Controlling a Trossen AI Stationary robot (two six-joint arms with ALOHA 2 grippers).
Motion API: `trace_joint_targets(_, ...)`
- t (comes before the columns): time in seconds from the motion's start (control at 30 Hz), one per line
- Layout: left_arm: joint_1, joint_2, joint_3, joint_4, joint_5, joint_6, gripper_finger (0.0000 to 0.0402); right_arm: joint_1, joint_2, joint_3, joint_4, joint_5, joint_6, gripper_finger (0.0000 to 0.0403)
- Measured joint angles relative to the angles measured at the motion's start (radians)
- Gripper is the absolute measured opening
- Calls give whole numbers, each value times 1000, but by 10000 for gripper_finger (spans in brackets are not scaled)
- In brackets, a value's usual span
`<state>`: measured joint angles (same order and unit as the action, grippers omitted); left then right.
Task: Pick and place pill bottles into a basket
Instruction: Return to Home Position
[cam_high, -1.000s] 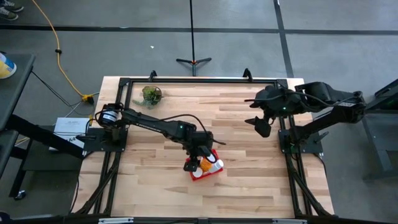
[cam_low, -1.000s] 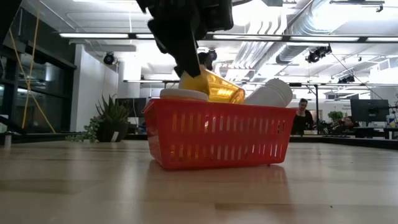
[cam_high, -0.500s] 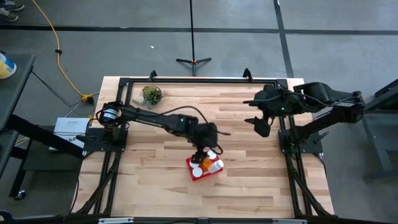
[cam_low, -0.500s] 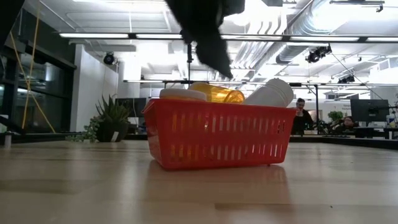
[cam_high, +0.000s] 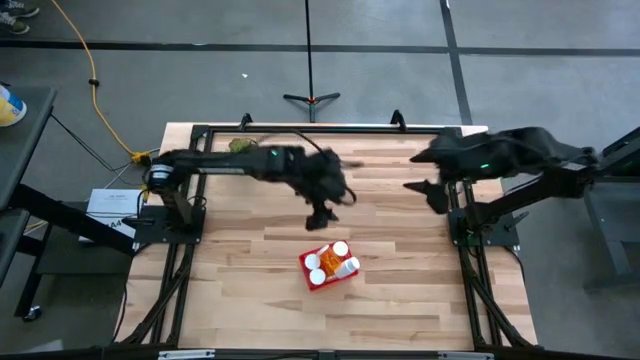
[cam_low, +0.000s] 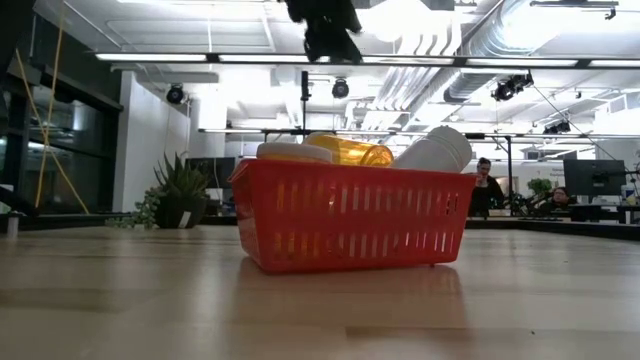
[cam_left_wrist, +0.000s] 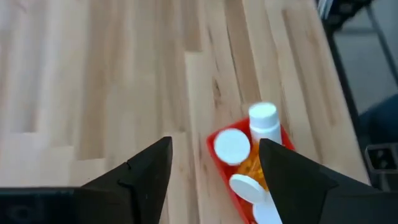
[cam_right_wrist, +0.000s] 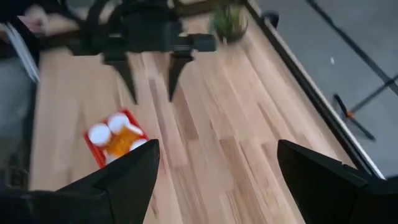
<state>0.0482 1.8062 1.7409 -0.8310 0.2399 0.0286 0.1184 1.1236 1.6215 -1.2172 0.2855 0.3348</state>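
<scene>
The red basket (cam_high: 329, 266) stands on the wooden table near its middle front, with several orange pill bottles with white caps (cam_high: 340, 249) lying and leaning inside it; it also shows in the low view (cam_low: 350, 214) and in the left wrist view (cam_left_wrist: 249, 168). My left gripper (cam_high: 320, 215) is open and empty, above the table just beyond the basket's far side. My right gripper (cam_high: 430, 192) is open and empty near the table's right edge.
A small green plant (cam_high: 240, 146) stands at the table's far left corner. A black frame (cam_high: 300, 130) runs along the table's edges. Bare wood lies left and right of the basket.
My left gripper has let go of an orange bottle, which now lies in the basket. It has then risen and drawn back toward the table's far edge, open and empty. My right arm has shifted a little toward the right.
</scene>
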Motion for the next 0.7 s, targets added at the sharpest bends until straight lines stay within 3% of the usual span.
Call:
trace_joint_targets(0.27,55,-206,0,43,5,-26,247,0,-129,0,120,23,-35,317)
trace_joint_targets(0.7,8,-426,-2,72,-81,-95,232,0,-148,0,132,-5,-76,317)
